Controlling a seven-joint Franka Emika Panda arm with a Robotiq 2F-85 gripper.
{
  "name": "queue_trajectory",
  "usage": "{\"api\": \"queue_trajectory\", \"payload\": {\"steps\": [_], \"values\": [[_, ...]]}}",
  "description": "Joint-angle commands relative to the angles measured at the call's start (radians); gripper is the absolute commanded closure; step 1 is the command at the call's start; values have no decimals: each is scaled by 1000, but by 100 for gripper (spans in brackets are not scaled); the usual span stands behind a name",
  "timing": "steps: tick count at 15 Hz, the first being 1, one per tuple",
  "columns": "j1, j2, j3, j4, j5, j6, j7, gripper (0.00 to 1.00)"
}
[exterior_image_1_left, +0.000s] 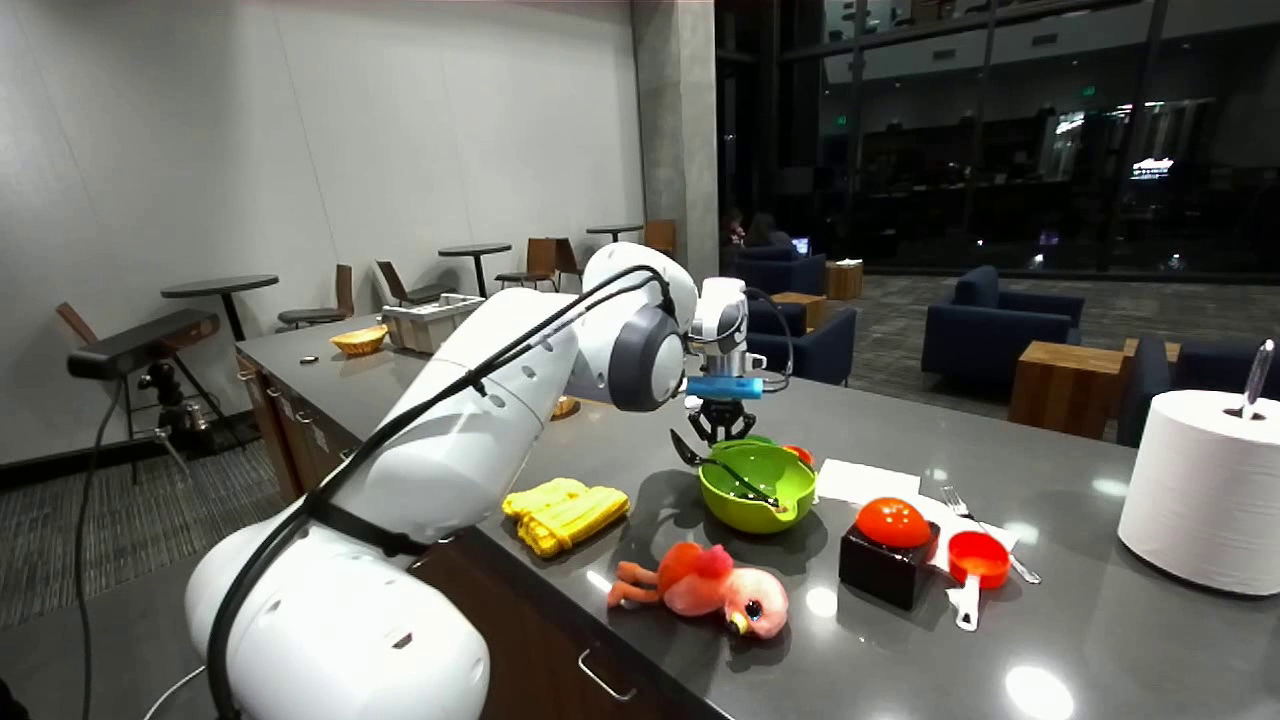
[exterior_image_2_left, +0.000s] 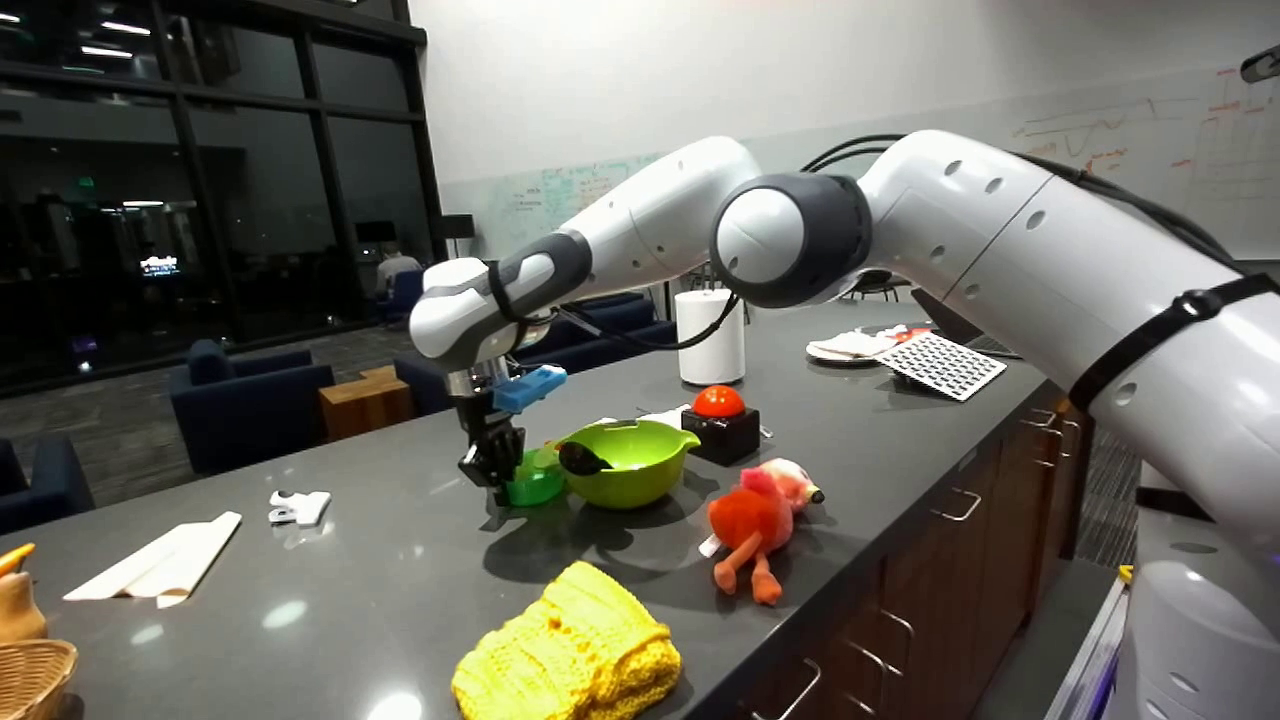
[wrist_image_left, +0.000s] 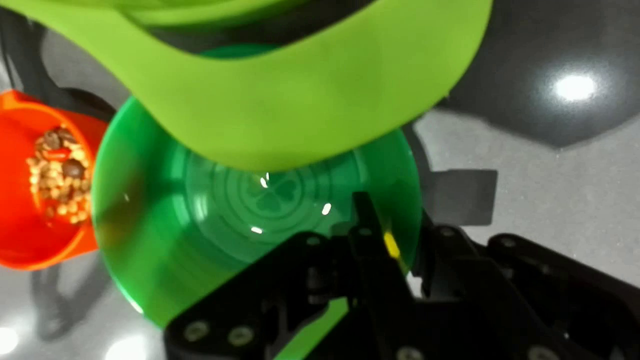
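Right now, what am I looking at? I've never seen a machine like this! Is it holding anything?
The big white thing is a robot arm. The black gripper at its end is like a hand with two fingers. Two pictures are taken from outside the robot; the close-up comes from its wrist. On the grey counter are a toy bird, a yellow cloth, a red button, a paper roll and a lime bowl with a black spoon in it. In the close-up, one finger is inside a green bowl and the other outside, so its rim is between them. I can't tell whether they pinch it tightly. Beside that bowl is a red cup with little bits in it.
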Motion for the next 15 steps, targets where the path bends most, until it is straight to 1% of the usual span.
{"api": "queue_trajectory", "payload": {"steps": [1,2,3,4,6,12,15], "values": [[-10,11,12,19,13,-33,-30,97],[-11,14,13,25,12,-42,-36,99],[-12,16,15,29,12,-54,-47,97],[-8,18,13,37,8,-64,-52,99],[-2,21,12,47,2,-87,-65,98],[37,23,7,71,-45,-176,-138,99],[48,23,9,83,-51,-209,-167,99]]}}
